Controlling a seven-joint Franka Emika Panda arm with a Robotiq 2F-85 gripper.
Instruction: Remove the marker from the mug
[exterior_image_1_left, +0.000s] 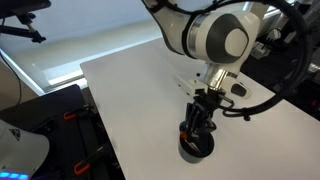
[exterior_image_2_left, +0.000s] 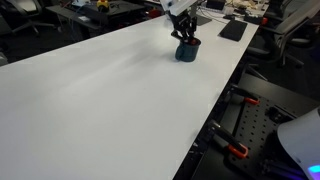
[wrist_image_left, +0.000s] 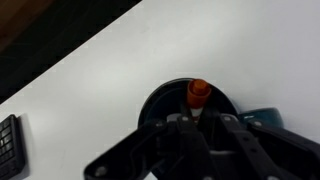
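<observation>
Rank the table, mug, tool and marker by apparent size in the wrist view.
1. table, the broadest area.
2. tool, enlarged by nearness to the camera.
3. mug, partly hidden behind the tool.
4. marker, only its red end showing.

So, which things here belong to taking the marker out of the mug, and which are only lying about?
For the job:
- marker, standing in the mug
- mug
- gripper, lowered at the mug

Just lying about:
- black keyboard
- orange-handled clamps at the table edge
</observation>
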